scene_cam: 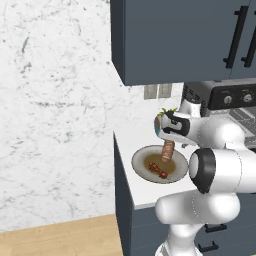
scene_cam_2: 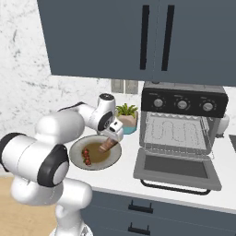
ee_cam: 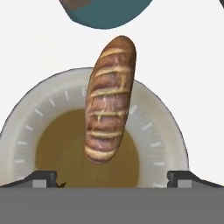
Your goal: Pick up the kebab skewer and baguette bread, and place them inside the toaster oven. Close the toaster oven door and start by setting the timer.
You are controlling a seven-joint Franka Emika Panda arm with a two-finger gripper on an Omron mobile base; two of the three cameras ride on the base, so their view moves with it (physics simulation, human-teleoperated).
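Note:
The baguette bread (ee_cam: 109,105) leans at a tilt in a beige plate (ee_cam: 26,127), its lower end in the bowl and its upper end over the far rim. My gripper (ee_cam: 112,179) hangs just above it, open, with the fingertips (ee_cam: 43,177) wide apart on either side and not touching it. In the base views the gripper (scene_cam: 169,141) (scene_cam_2: 112,136) sits over the loaf (scene_cam: 168,151) (scene_cam_2: 107,145). The kebab skewer (scene_cam: 158,170) (scene_cam_2: 86,156) lies in the same plate (scene_cam: 137,161) (scene_cam_2: 76,147). The toaster oven (scene_cam_2: 184,120) (scene_cam: 220,97) stands to the right, its door (scene_cam_2: 175,168) dropped open.
A small plant in a teal pot (scene_cam_2: 126,117) (ee_cam: 105,11) stands just behind the plate. Dark blue wall cabinets (scene_cam_2: 138,37) hang above. The white counter's left edge (scene_cam: 120,165) runs close to the plate. A wire rack (scene_cam_2: 173,131) sits inside the oven.

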